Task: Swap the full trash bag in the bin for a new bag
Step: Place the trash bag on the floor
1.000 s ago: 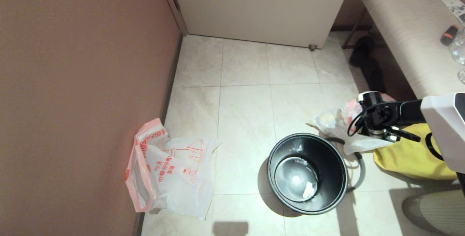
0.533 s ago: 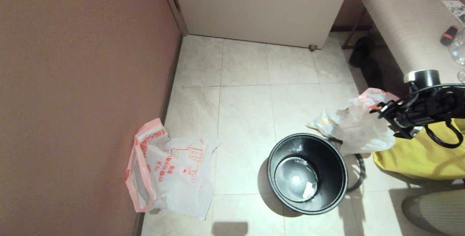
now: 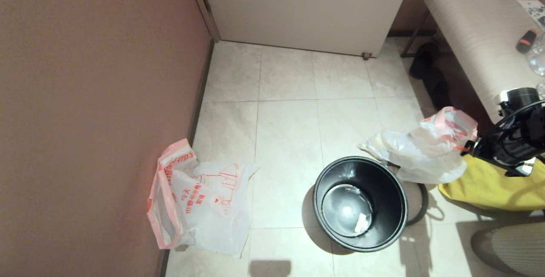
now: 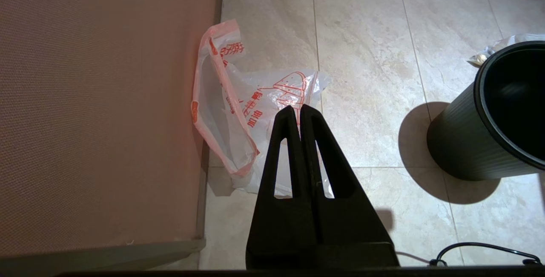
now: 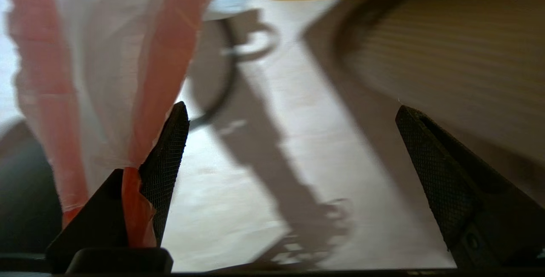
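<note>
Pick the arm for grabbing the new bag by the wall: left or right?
Left, probably. The left gripper is shut and points toward the new bag, though it must open first. The right gripper is open beside the full trash bag, beyond the bin.

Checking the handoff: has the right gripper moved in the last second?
Yes. The right gripper, open, swung from over the full bag toward the bench, away from the bin.
</note>
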Tool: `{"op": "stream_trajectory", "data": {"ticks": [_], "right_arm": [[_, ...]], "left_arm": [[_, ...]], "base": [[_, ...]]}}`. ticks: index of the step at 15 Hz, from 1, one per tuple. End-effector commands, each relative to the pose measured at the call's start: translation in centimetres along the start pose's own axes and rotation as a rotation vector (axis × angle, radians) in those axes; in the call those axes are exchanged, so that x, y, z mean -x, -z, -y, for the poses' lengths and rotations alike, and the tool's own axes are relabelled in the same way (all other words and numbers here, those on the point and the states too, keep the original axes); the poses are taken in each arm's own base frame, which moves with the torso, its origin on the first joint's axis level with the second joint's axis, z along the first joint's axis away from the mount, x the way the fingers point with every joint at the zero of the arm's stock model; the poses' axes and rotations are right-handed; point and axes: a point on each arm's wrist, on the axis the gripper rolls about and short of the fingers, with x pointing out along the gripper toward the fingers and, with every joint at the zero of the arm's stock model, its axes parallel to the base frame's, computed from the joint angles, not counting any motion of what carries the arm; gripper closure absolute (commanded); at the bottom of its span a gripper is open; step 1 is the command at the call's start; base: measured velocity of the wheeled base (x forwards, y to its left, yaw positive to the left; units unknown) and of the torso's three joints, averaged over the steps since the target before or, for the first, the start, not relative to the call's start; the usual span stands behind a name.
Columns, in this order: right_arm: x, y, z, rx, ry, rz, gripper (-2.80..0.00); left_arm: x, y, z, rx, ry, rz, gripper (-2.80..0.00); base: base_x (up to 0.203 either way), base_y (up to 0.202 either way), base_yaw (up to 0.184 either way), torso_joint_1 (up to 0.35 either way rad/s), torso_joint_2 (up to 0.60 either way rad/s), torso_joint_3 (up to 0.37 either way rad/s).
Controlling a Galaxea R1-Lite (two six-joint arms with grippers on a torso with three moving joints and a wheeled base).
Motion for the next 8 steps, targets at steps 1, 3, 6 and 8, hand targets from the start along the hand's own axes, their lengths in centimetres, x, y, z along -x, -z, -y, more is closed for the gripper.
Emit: {"op": "stream_trajectory", "data": {"ticks": [1, 3, 6, 8], "right_arm": [[0.9, 0.4, -0.2, 0.119, 0.217, 0.073, -2.8], [1.9, 1.2, -1.0, 0.202, 0.284, 0.075, -2.8], [3.1, 1.6, -2.7, 0.136, 0.289, 0.155, -2.8], [3.3, 2.7, -3.9, 0.071, 0.305, 0.196, -2.8]], "left_arm": [[0.0, 0.0, 0.0, 0.001, -0.001, -0.001, 0.0], [0.0, 0.0, 0.0, 0.0, -0.001, -0.001, 0.0], [0.0, 0.0, 0.0, 0.0, -0.001, -0.001, 0.0], [0.0, 0.0, 0.0, 0.001, -0.001, -0.001, 0.0]], "base": [[0.0, 0.0, 0.0, 0.0, 0.0, 0.0], [0.0, 0.0, 0.0, 0.0, 0.0, 0.0], [0.0, 0.0, 0.0, 0.0, 0.0, 0.0], [0.0, 0.0, 0.0, 0.0, 0.0, 0.0]]}}
